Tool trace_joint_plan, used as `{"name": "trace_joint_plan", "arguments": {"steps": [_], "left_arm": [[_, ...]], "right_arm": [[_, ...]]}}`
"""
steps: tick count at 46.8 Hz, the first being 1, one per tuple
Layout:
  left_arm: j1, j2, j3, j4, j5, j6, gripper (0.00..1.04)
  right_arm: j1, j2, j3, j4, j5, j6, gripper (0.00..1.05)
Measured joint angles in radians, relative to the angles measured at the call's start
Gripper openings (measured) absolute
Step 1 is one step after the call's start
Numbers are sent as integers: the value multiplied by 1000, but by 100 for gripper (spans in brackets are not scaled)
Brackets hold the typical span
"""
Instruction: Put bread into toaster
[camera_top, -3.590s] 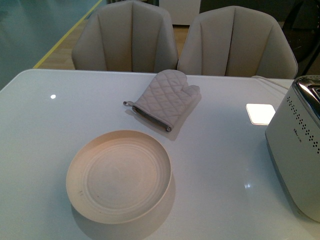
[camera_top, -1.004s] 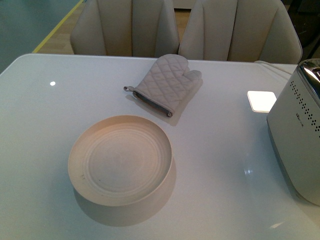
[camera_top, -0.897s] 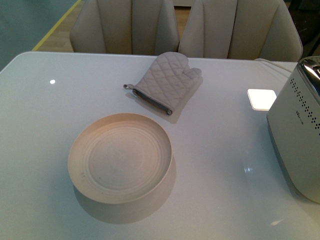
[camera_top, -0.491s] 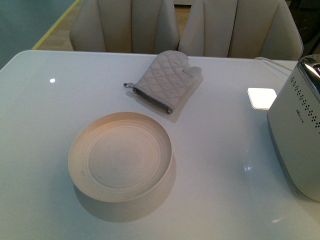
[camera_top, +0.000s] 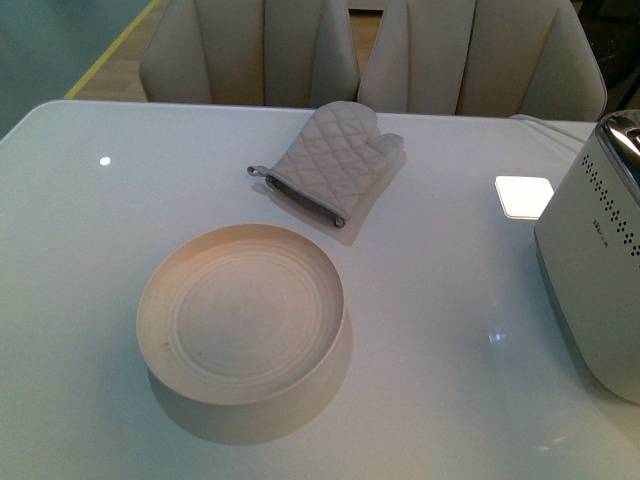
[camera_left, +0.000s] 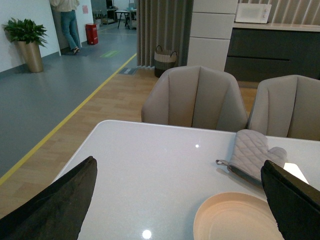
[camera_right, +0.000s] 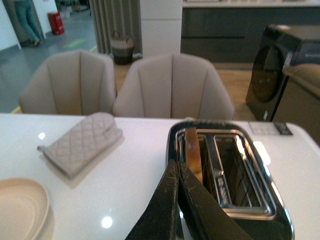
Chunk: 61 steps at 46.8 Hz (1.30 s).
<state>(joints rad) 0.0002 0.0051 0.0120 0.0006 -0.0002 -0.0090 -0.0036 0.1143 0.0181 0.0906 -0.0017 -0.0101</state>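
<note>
The tan slice of bread with a brown crust (camera_right: 190, 150) stands on edge in one slot of the big white toaster with a shiny top (camera_right: 227, 175) — at the right edge of the smooth white bench (camera_top: 450, 300). The right hand (camera_right: 176, 212) is held high on the near side of the toaster, fingers pressed together. The left hand (camera_left: 175, 200) is spread wide apart. Bare bench lies between the empty round cream plate (camera_top: 240, 325) and the toaster — the quilted grey oven mitt (camera_top: 335, 160) sits further back.

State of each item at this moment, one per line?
bread: standing on edge in one toaster slot
toaster: upright, second slot empty
plate: empty
oven mitt: lying flat
left gripper: open, empty
right gripper: shut, holding nothing
</note>
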Motion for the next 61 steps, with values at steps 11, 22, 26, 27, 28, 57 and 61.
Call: {"name": "trace_joint_plan", "arguments": {"steps": [11, 22, 26, 27, 28, 57, 61], "left_arm": [[0, 0, 0, 0, 0, 0, 98], [0, 0, 0, 0, 0, 0, 98], [0, 0, 0, 0, 0, 0, 98], [0, 0, 0, 0, 0, 0, 98], [0, 0, 0, 0, 0, 0, 98], [0, 0, 0, 0, 0, 0, 98], [0, 0, 0, 0, 0, 0, 98]], "right_arm": [[0, -106, 0, -89, 2, 0, 2], [0, -108, 0, -89, 2, 0, 2], [0, -108, 0, -89, 2, 0, 10], [0, -108, 0, -89, 2, 0, 14], [0, -108, 0, -89, 2, 0, 19], [0, -108, 0, -89, 2, 2, 96], [0, -108, 0, -89, 2, 2, 96]]}}
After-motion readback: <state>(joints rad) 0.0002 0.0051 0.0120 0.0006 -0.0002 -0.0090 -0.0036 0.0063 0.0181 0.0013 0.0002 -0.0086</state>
